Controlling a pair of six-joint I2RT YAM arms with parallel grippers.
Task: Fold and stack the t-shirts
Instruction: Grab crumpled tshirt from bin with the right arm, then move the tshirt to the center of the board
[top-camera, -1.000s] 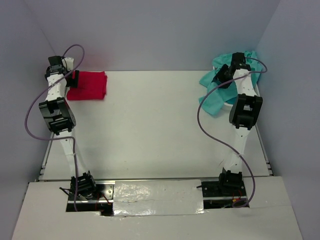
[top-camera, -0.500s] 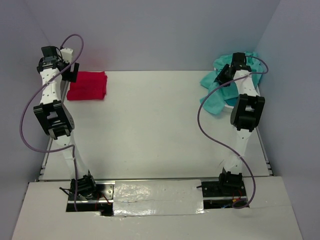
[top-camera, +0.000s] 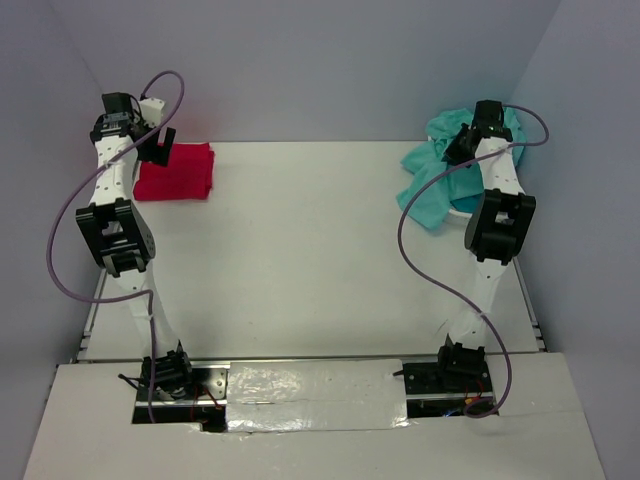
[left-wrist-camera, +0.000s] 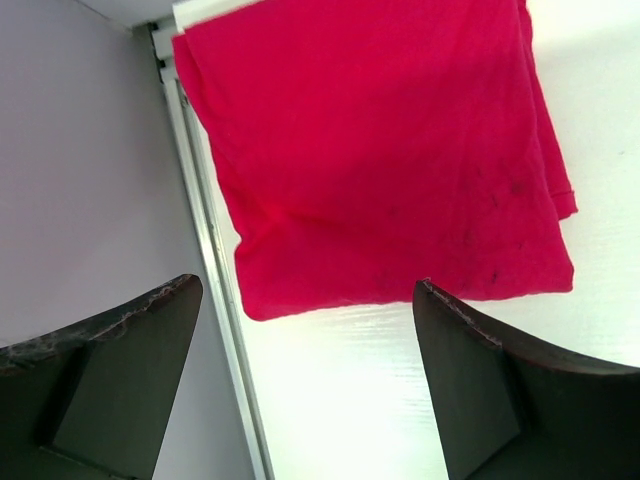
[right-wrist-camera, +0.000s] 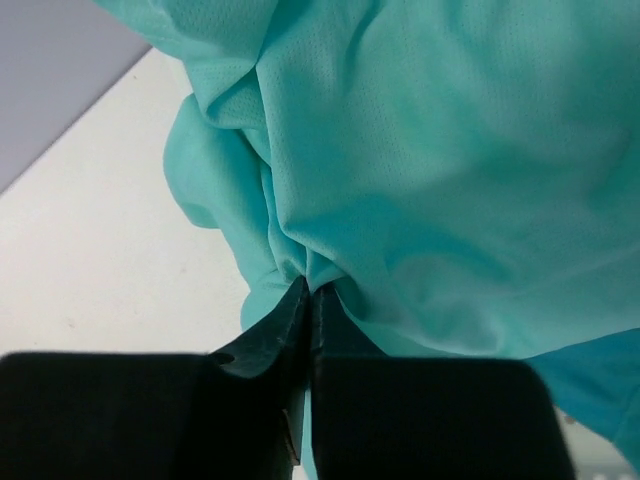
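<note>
T-shirts lie at the two far corners of the table (top-camera: 320, 270), and you can see one at each side. The crimson t-shirt (top-camera: 180, 172) rests flat at the far-left corner of the table, folded into a neat, almost square packet. In the left wrist view this crimson t-shirt (left-wrist-camera: 380, 160) has its layered edges along the right side, and its left edge lies just beside the metal rail (left-wrist-camera: 212, 260) that borders the table.

Your left gripper (top-camera: 160, 146) hangs above the near-left part of this packet. Its two fingers stand wide apart, and the left gripper (left-wrist-camera: 305, 290) holds nothing; the cloth and the white table surface show between the fingers.

At the far-right corner of the table the mint-teal t-shirt (top-camera: 428, 195) is a crumpled, unfolded heap, with one loose part spreading toward the middle of the table. Your right gripper (top-camera: 462, 143) is on top of this heap. In the right wrist view the right gripper (right-wrist-camera: 308, 292) has its fingers pressed together, and a small fold of the mint-teal t-shirt (right-wrist-camera: 450, 150) is pinched at the tips, with wrinkles running into that point. From these views you cannot tell how many shirts are in the heap.
</note>
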